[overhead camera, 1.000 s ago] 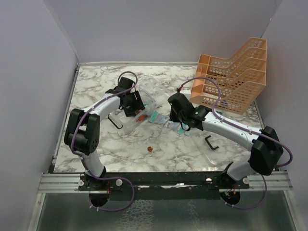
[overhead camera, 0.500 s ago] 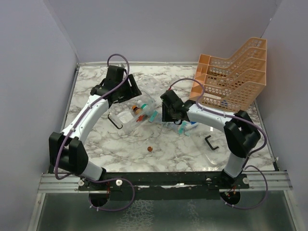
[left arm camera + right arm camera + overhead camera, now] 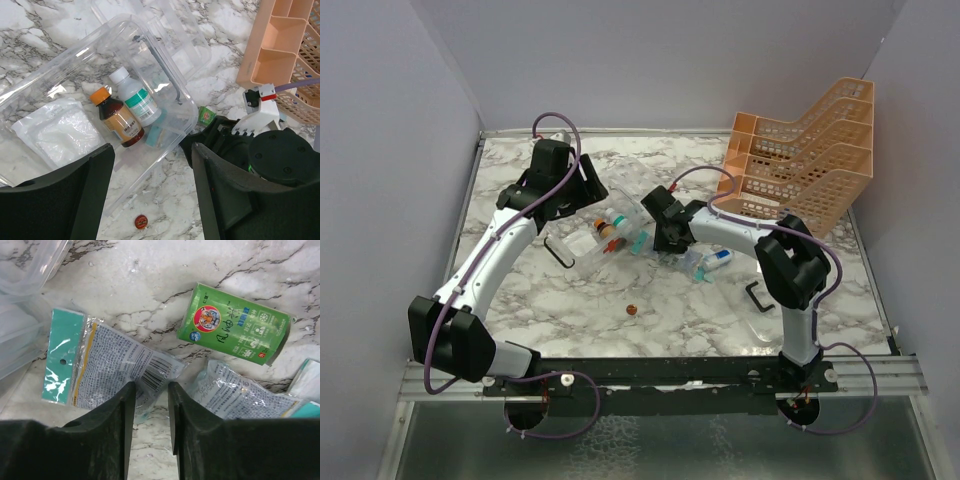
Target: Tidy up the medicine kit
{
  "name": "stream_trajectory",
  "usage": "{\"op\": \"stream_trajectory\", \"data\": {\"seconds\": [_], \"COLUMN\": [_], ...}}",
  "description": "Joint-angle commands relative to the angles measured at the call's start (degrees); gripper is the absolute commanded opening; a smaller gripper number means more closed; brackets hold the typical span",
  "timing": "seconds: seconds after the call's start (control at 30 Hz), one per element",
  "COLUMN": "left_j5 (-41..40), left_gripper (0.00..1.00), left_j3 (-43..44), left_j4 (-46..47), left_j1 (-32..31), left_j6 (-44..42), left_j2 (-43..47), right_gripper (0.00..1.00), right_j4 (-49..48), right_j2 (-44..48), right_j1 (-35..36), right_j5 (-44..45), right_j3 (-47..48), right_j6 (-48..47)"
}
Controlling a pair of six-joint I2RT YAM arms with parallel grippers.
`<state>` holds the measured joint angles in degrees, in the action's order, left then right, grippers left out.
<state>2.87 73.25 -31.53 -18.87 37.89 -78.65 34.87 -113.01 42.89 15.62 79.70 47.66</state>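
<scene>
My left gripper (image 3: 151, 150) gapes wide and empty over the medicine kit (image 3: 70, 65); my right gripper (image 3: 150, 387), slightly parted, gripping nothing, straddles a sachet (image 3: 110, 365); kit at its 10 o'clock.

Bottles (image 3: 136, 101) in medicine kit (image 3: 80, 60), sachets (image 3: 115, 365) alongside.

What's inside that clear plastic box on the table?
Inside the clear box: a brown bottle, a white bottle and a white pouch. The left gripper hides the box's far left part.
</scene>
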Motion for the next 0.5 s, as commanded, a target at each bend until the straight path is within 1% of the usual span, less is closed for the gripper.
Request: {"op": "stream_trajectory", "data": {"seconds": [0.0,0.17,0.2,0.3,0.47], "left_j5": [-1.6,-0.3,0.2,2.6,9.0], "left_gripper": [0.66,0.66,0.66,0.66,0.68], "left_j3": [0.1,0.0,0.0,0.1,-1.2], "left_j4": [0.9,2.2,2.5,3.5,6.0], "left_j1": [-0.1,-0.2,-0.2,-0.2,-0.1], "left_j6": [-0.7,-1.0,-1.0,-1.1,-0.9], "left_j2": [2.2,2.7,2.7,2.8,3.0], "right_gripper": [0.27,0.06,0.04,0.03,0.02], "right_j4": [2.2,0.5,0.3,-0.5,-0.4], "right_j2": [-2.6,-3.1,-2.6,-0.2,7.1], "right_j1": [0.1,0.2,0.2,0.2,0.2], "right_j5": [1.7,-0.8,-1.0,-0.7,1.3], "right_j3": [1.9,1.8,1.5,0.5,-1.7], "right_j6": [0.9,-0.8,-0.9,-0.8,0.2]}}
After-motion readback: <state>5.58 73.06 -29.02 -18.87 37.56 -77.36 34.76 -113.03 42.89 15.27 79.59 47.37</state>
